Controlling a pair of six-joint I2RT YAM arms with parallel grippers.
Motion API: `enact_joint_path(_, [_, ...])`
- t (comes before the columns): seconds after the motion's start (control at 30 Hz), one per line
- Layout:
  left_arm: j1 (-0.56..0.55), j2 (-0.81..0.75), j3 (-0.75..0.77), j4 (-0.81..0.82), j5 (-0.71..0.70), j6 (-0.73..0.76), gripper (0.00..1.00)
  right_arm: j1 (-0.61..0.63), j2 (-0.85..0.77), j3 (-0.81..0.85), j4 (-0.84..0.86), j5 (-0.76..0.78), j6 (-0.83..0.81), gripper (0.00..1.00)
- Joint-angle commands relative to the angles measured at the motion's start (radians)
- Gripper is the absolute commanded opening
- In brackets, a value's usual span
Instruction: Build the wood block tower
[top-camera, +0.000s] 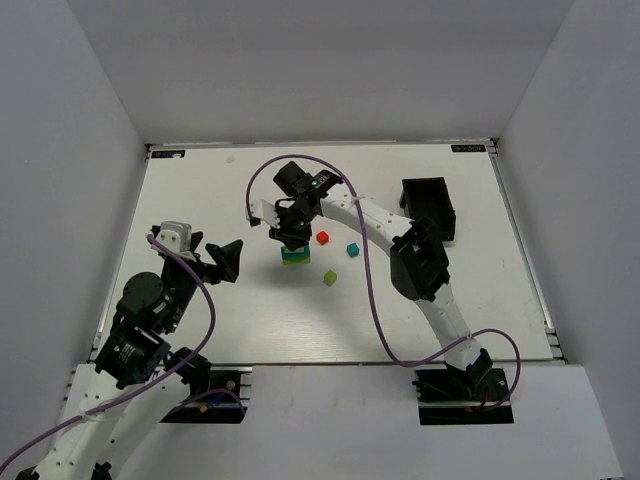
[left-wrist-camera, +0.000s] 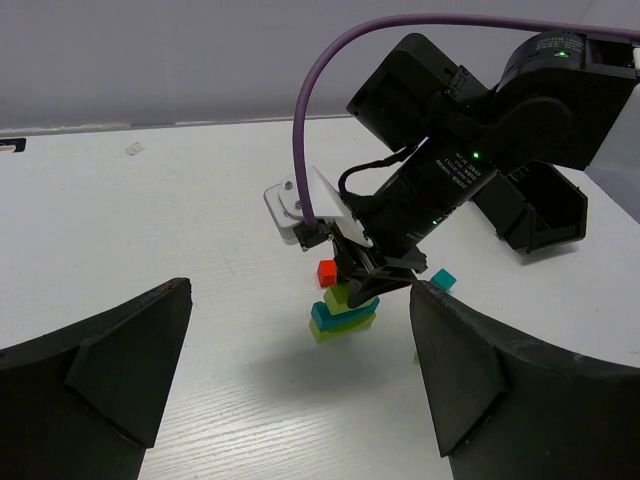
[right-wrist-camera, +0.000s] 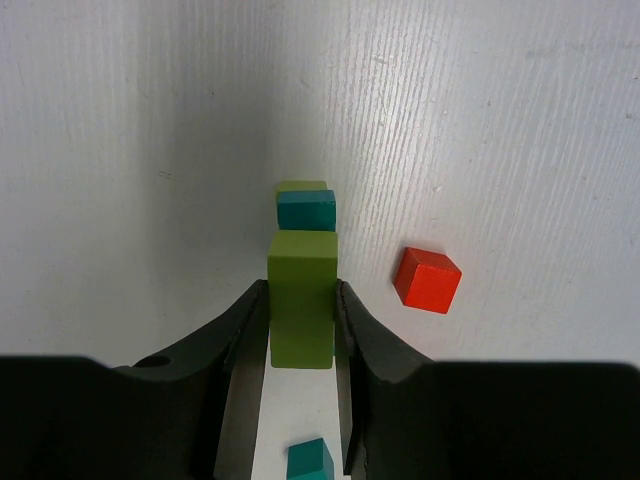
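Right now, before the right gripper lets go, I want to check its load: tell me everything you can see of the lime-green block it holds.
The lime-green block is a plain, matte, painted wooden rectangular piece with crisp edges and no markings. The right gripper clamps two of its opposite sides. It hangs level, directly over the teal bar that tops the stack; whether it touches that bar is unclear. Nothing else touches it.

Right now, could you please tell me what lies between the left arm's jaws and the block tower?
Only bare table; the overhead view shows nothing from the open left jaws to the tower, and the left wrist view agrees.
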Motion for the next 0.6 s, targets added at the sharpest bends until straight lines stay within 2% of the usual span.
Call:
enact_joint_path(0.0, [0.006, -0.004, -0.005, -0.006, -0.008, -0.005, 1.00, 0.006, 0.005, -0.009, 0.016, 0.008, 0.011, 0.04])
enact_joint_path(0.57, [0.006, -0.004, -0.005, -0.006, -0.008, -0.005, 1.00, 0.005, 0.010, -0.020, 0.024, 0.020, 0.015, 0.05])
